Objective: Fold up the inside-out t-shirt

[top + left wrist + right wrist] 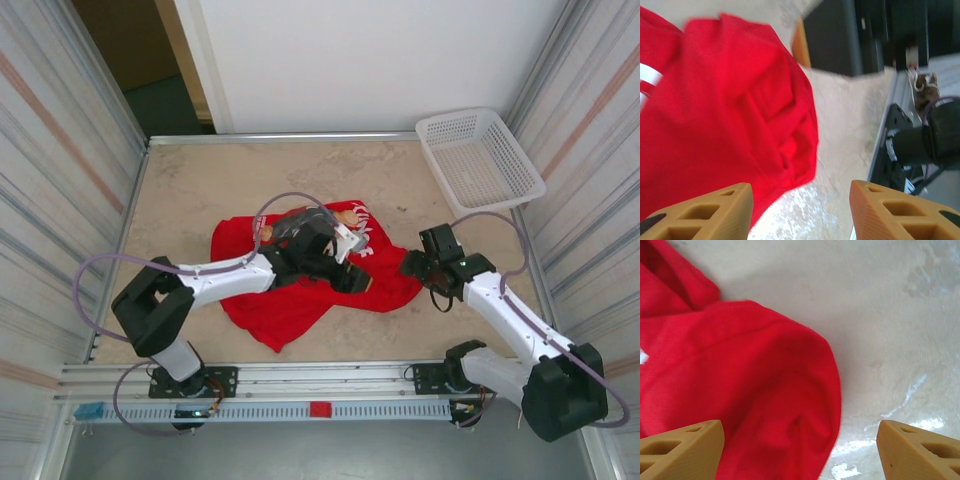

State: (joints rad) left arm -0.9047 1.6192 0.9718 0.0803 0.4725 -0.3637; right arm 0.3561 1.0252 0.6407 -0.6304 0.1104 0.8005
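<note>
The inside-out t-shirt (290, 310) lies crumpled in a bright red heap in the middle of the table, with a bit of white print (360, 214) at its far edge. My left gripper (352, 280) hangs over the shirt's right part. In the left wrist view its tan fingers (715, 210) stand apart, and a rounded red fold (730, 100) ends just ahead of the left one, with nothing pinched. My right gripper (410, 266) sits at the shirt's right edge. It is open (800, 452), with a red lobe of the shirt (750, 380) lying on the table between and beyond its fingers.
A white mesh basket (478, 160) stands at the back right corner. Striped walls close in the left and right sides, and a metal rail (300, 378) runs along the near edge. Bare beige tabletop (200, 190) surrounds the shirt.
</note>
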